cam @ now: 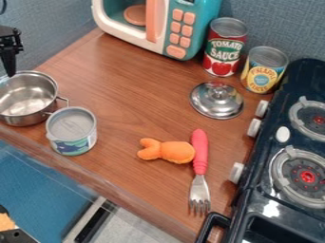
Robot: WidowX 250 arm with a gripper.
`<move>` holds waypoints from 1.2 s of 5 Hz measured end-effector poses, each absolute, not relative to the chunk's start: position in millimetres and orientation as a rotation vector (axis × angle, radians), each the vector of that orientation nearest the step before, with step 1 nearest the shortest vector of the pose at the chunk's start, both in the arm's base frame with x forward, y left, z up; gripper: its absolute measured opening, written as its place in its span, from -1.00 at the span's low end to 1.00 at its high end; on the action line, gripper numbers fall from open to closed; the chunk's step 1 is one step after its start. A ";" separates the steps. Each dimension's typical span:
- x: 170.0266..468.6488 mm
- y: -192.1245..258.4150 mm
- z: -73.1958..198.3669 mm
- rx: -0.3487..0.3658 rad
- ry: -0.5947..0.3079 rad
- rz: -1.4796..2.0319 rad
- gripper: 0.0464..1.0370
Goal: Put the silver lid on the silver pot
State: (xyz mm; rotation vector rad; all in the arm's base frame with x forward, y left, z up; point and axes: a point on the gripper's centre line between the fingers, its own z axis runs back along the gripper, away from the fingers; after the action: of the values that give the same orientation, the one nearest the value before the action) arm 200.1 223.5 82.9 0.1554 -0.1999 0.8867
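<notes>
**Silver lid onto silver pot: get the knob grab right first**

So the step in hand, as I read it, is fetching the lid [216, 100]. It lies flat on the wooden counter [127, 90], knob [217, 93] up, which is the nice way round. I'd bring the gripper [9, 61] over high, line up dead centre above the knob, then come straight down and pinch the knob itself, not the sloping metal. Shiny and round probably means slippery, so an off-centre pinch could tip it or send it skating. Watch the red can [224, 47] and yellow can [264, 70] just behind it; a wide approach might clip one.

Then lift level and clear, carry it over the pot [26, 98], centre it and lower gently. The fish-pattern can [71, 131] sits right by the pot's handle, so don't swing low there.

As for where stuff is: the gripper hangs at the left edge of the view, by the pot's far rim. The lid is well apart from it, across the counter to the right, near the stove [270, 190]. I can't tell how far open the gripper is, or if it's gripping anything, but it hasn't got the lid.
</notes>
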 end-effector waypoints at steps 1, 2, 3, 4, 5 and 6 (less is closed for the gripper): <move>199.0 221.5 73.5 0.142 -0.169 0.886 0.93; 200.7 218.4 70.2 0.137 -0.153 0.841 0.93; 215.8 202.0 68.2 0.132 -0.140 0.679 0.93; 236.2 173.3 70.2 0.110 -0.118 0.562 0.93; 276.5 134.8 92.0 0.074 -0.154 0.457 0.93; 317.9 105.9 101.9 -0.030 -0.188 0.399 0.93</move>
State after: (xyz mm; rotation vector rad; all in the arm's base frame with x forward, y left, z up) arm 317.9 105.9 101.9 -0.0299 -0.1880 0.3986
